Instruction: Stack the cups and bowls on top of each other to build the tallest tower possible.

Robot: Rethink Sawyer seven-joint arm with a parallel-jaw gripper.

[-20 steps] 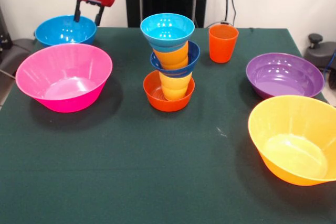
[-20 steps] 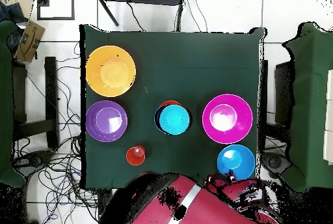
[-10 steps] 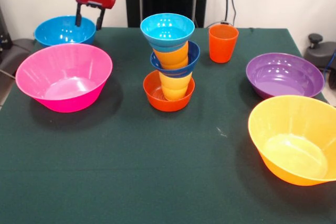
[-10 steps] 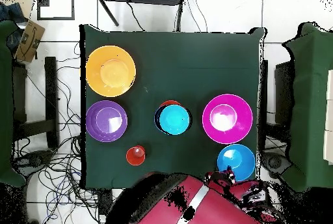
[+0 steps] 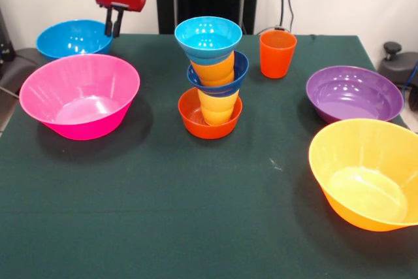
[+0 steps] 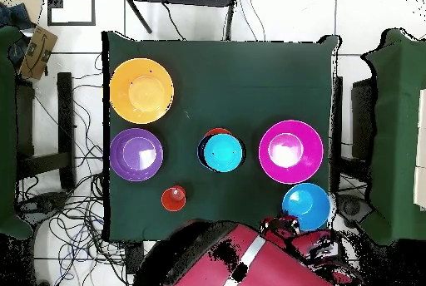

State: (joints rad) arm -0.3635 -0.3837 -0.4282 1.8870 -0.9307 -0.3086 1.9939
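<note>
Nearest in front view: large yellow-orange bowl [image 5: 367, 173] at right edge of green tabletop [image 5: 163, 213], upright, empty. Opposite side, large pink bowl [image 5: 80, 95], upright, well apart from it. Purple bowl [image 5: 354, 93] just behind yellow-orange one, not touching.

Mid-table: tower [image 5: 211, 76] standing, leaning slightly. Base = small orange-red bowl [image 5: 209, 120]; yellow cup [image 5: 218, 107] sits in it; dark blue bowl [image 5: 222, 78] on that; light orange cup [image 5: 213, 68] in blue bowl; cyan bowl [image 5: 208, 38] on top. Overhead view shows mostly cyan top [image 6: 223, 153] w/ orange-red rim peeking out beyond.

Behind tower, darker red-orange cup [image 5: 277, 53] upright alone on cloth, near tower but not touching; seen as red disc [image 6: 174, 199] overhead.

Far corner: medium blue bowl [image 5: 72, 38] at tabletop edge, behind pink bowl. Gripper [image 5: 113, 21] right at its rim on tower side, fingers [image 5: 108, 20] close together w/ hardly any gap, seemingly pinched on rim; contact itself not sharp enough to confirm. Overhead: blue bowl [image 6: 305, 207] hangs partly past tabletop edge, red arm [image 6: 250, 258] just beside it.
</note>
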